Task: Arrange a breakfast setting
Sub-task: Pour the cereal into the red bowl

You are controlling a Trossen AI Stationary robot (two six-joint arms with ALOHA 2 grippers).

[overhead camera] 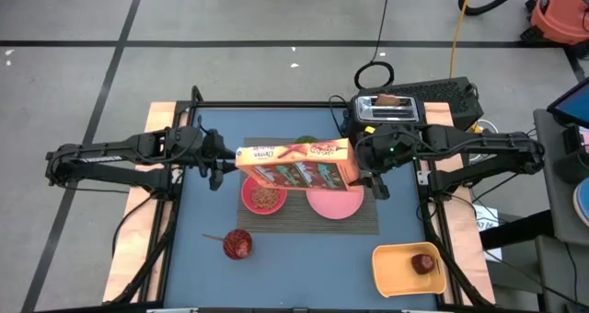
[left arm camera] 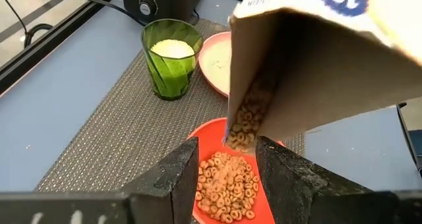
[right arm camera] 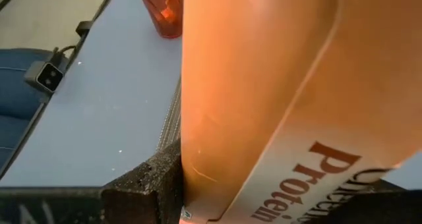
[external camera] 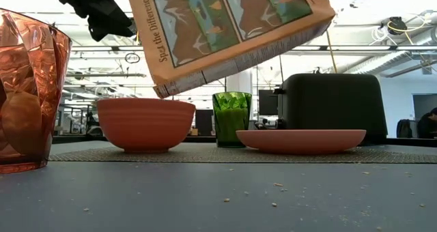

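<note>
Orange cereal box [overhead camera: 296, 163] ("Spot the Differences!", "Protein") over bowl [overhead camera: 263, 197]

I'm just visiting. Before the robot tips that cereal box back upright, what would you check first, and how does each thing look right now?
1. Cereal box held firmly: ok. The right gripper is shut on its far end, with the box filling the right wrist view.
2. Box mouth over the bowl: ok. Cereal is dropping into it in the left wrist view.
3. Bowl not overfull: ok. Cereal lies below the rim.
4. Left gripper clear of the box: cannot tell. It hovers open at the box's pouring end, very near.
5. Green cup out of the box's way: ok. It stands upright behind the bowl and the plate.
6. Spilled cereal: not ok. Crumbs dot the table.
</note>
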